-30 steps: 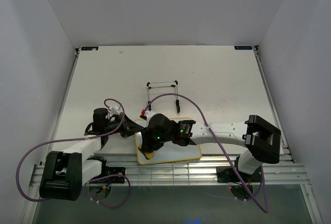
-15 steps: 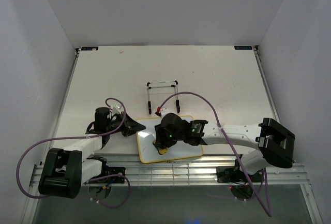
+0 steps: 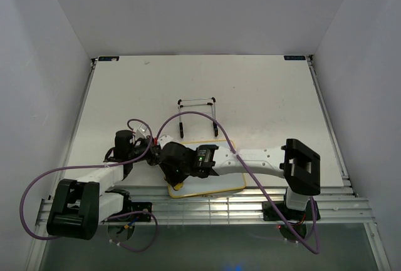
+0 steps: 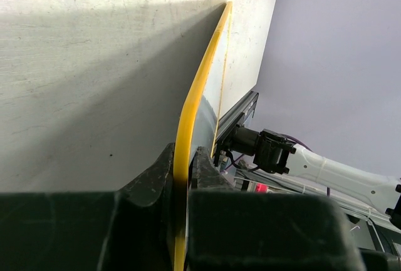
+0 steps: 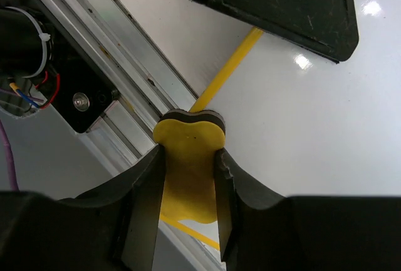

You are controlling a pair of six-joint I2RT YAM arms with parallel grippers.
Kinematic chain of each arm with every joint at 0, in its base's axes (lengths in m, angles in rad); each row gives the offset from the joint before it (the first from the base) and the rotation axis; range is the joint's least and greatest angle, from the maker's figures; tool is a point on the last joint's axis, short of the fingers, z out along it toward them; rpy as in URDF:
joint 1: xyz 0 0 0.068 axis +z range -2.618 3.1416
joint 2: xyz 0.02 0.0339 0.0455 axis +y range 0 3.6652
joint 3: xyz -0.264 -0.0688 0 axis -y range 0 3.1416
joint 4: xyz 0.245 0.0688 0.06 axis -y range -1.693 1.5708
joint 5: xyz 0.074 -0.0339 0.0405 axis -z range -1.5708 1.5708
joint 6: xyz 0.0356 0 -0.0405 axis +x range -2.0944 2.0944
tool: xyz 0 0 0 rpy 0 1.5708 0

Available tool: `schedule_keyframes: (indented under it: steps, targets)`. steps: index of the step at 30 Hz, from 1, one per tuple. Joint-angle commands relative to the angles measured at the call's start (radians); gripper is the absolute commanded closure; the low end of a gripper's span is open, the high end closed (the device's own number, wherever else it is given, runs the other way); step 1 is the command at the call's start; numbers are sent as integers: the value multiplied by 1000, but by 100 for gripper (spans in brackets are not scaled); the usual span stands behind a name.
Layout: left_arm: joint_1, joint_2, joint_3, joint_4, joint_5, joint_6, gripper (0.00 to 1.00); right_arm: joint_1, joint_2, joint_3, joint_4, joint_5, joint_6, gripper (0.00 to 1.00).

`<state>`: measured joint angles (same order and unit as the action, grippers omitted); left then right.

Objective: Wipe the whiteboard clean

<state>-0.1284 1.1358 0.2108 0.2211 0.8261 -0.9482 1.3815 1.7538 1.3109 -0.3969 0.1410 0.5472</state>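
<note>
The whiteboard (image 3: 216, 185), white with a thin yellow frame, is held tilted off the table at the table's near edge. My left gripper (image 3: 155, 153) is shut on its left edge. In the left wrist view the yellow frame (image 4: 202, 83) runs away from the closed fingers of the left gripper (image 4: 182, 161). My right gripper (image 3: 178, 182) is shut on a small yellow eraser (image 3: 178, 187). It presses the eraser (image 5: 188, 158) down at the board's near left corner. No red marks show on the white surface (image 5: 301, 127) around the right gripper (image 5: 188, 164).
A black wire easel stand (image 3: 197, 111) stands behind the board. A metal rail (image 3: 250, 205) runs along the table's front edge, just below the eraser (image 5: 119, 71). White walls enclose the table on three sides.
The right gripper swept the eraser rightward across the board, then back to the near left corner. The left gripper stayed clamped on the board's edge.
</note>
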Motion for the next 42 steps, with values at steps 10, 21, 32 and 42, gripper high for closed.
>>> schedule_keyframes:
  steps: [10, 21, 32, 42]
  targets:
    - [-16, -8, 7, -63, -183, -4, 100, -15, 10, -149, -98, 34, -9, 84]
    - [-16, -21, 2, -69, -179, -4, 100, -41, -155, -354, -135, 95, 3, 85]
    - [-16, -54, 6, -98, -180, 2, 100, -306, -263, -582, 22, -43, -20, 85]
    - [-16, -33, 7, -95, -208, 3, 100, -734, -548, -949, 142, -331, -52, 85]
